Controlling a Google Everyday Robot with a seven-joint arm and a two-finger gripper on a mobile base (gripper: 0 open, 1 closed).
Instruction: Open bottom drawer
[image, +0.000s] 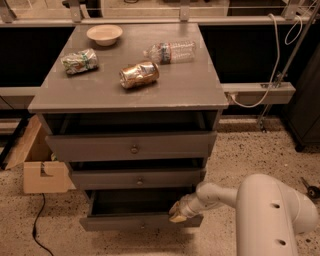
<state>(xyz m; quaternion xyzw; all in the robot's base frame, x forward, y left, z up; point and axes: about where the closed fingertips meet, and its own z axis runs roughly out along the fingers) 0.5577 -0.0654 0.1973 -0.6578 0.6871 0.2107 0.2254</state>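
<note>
At the foot of the cabinet (175, 87), the bottom drawer (125, 221) stands partly out, its dark inside showing beneath the middle drawer (100, 179). It seems well short of full travel. At the right end of its front, the gripper (179, 212) meets the top edge; it is nearly closed.
</note>
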